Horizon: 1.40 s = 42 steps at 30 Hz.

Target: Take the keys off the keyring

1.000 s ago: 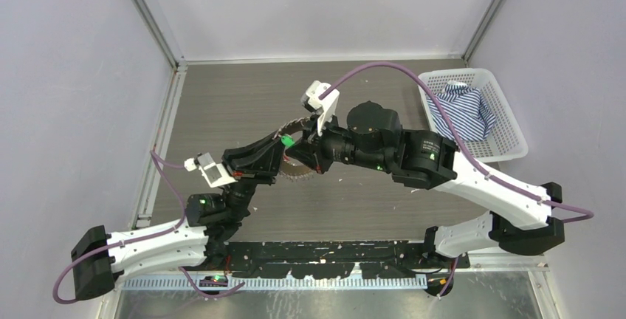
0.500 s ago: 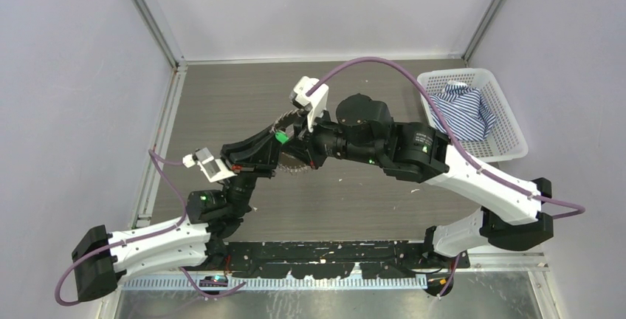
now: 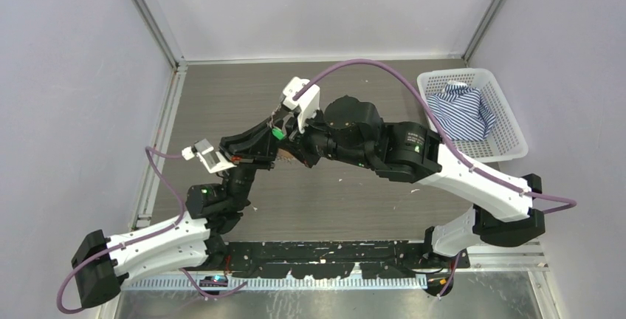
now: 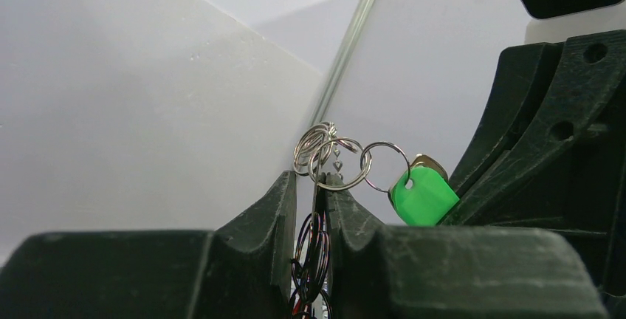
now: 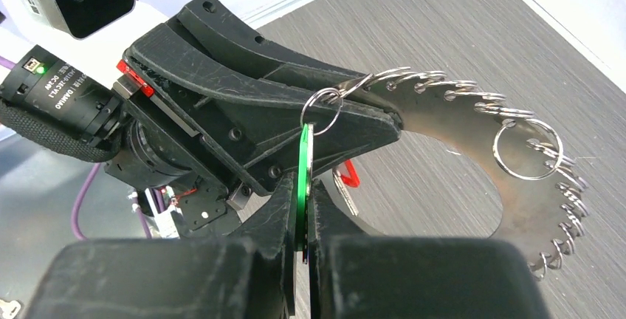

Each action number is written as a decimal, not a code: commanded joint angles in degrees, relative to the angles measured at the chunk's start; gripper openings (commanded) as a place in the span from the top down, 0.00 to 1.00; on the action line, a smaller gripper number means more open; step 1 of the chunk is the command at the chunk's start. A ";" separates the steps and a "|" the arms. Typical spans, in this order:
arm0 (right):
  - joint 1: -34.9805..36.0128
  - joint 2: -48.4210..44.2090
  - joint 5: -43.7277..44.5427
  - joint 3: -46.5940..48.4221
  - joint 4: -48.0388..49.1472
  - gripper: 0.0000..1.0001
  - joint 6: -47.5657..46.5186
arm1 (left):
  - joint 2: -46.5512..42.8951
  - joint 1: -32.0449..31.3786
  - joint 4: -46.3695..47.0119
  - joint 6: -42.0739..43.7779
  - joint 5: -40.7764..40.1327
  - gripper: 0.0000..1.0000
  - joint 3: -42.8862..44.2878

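Note:
A flat silvery metal hoop hangs above the table, with small wire rings along its outer edge. My left gripper (image 4: 319, 186) is shut on the keyring (image 4: 338, 162) at the near side of that hoop. A small ring (image 5: 321, 108) links the keyring to the key with the green head (image 4: 422, 195). My right gripper (image 5: 305, 186) is shut edge-on on that green head (image 5: 303, 164). In the top view the left gripper (image 3: 270, 136) and right gripper (image 3: 290, 140) meet tip to tip, the green key (image 3: 278, 133) between them.
A white basket (image 3: 513, 131) holding a striped cloth (image 3: 461, 108) stands at the table's right edge. A purple cable (image 3: 369, 64) arcs over the right arm. Walls close in the back and both sides.
Both grippers have shifted left and slightly toward the back wall together, carrying the keys along. Both grips are unchanged.

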 commanded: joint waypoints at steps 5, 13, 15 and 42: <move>7.55 -0.49 -12.01 0.60 -15.66 0.99 -1.58 | -1.97 7.83 -1.01 -5.66 -16.53 1.00 4.40; 9.36 1.69 -2.67 0.51 -21.34 0.99 -3.92 | -4.56 12.12 -6.45 -12.12 -13.95 1.00 5.00; 10.27 3.22 -0.40 0.98 -22.57 0.99 -4.72 | -4.62 12.60 -7.54 -12.69 -13.52 1.00 5.36; -11.04 -6.69 -4.44 -1.57 -6.28 0.99 10.50 | -6.15 13.64 -6.43 -15.33 5.37 1.00 -1.01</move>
